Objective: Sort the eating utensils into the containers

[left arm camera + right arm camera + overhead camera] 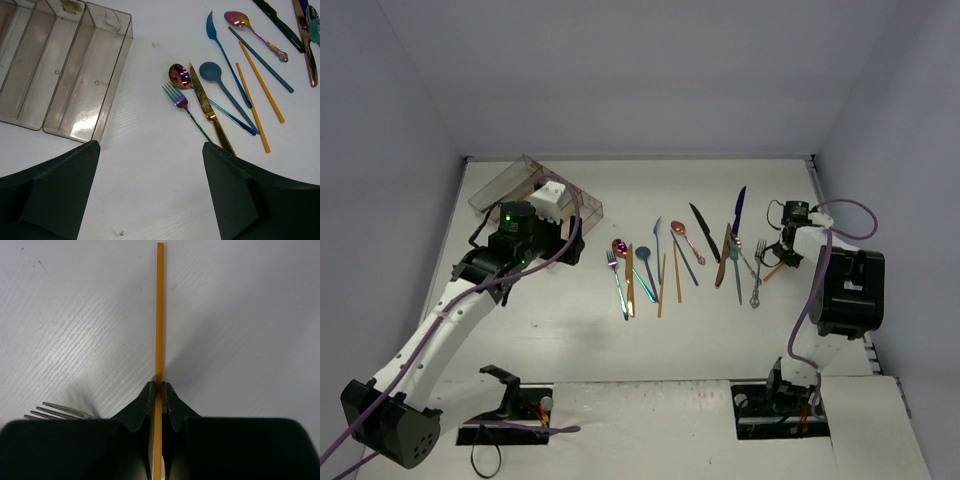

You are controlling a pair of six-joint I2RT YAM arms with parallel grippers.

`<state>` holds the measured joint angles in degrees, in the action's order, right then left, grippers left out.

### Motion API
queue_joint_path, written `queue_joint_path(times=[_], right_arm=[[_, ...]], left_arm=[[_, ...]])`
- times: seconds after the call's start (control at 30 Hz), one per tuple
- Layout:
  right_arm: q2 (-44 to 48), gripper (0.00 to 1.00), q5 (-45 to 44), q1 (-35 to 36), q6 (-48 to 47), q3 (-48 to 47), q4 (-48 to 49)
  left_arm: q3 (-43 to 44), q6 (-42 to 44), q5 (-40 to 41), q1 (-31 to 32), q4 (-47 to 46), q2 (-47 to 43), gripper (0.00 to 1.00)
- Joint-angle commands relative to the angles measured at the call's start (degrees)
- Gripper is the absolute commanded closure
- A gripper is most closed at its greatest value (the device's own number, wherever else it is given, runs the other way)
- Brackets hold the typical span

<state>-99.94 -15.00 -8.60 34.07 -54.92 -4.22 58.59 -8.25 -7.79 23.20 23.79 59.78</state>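
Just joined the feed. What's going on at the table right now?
The right gripper is shut on an orange chopstick at the right end of the spread, next to a silver fork. The left gripper is open and holds nothing. It is poised over the table between the clear tray and the other utensils, which lie loose on the table.

White table (570, 340) with utensils (630, 285), clear tray (505, 180)

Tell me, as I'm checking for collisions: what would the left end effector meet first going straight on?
Likely the bare table, between the tray and the purple fork; the left end effector is open with nothing between its fingers. Depth is hard to judge.
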Motion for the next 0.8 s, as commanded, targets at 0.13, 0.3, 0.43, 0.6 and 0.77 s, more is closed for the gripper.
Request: queue_joint_path(times=[0.13, 0.3, 0.43, 0.6, 0.77], right_arm=[[10.61, 1.0, -4.22, 2.9, -1.68, -0.63, -2.29], [23.3, 1.0, -2.68, 12.05, -2.41, -1.53, -2.04], [29.01, 1.0, 3.55, 21.04, -0.74, 0.09, 1.81], [36.72, 1.0, 9.03, 31.3, 3.22, 4.61, 11.17], [42.64, 1.0, 13.61, 36.98, 5.49, 10.05, 21.28]], left_arm=[[4.39, -5.86, -11.03, 0.6, -3.05, 4.57, 0.18], [10.08, -8.94, -14.97, 4.98, -3.54, 8.31, 0.18], [14.11, -11.22, -14.92, 10.05, -7.44, 11.86, 0.18], [16.14, -15.41, -14.97, 15.61, -13.43, 16.3, 0.18], [19.49, -16.63, -14.44, 18.59, -14.19, 21.48, 0.19]])
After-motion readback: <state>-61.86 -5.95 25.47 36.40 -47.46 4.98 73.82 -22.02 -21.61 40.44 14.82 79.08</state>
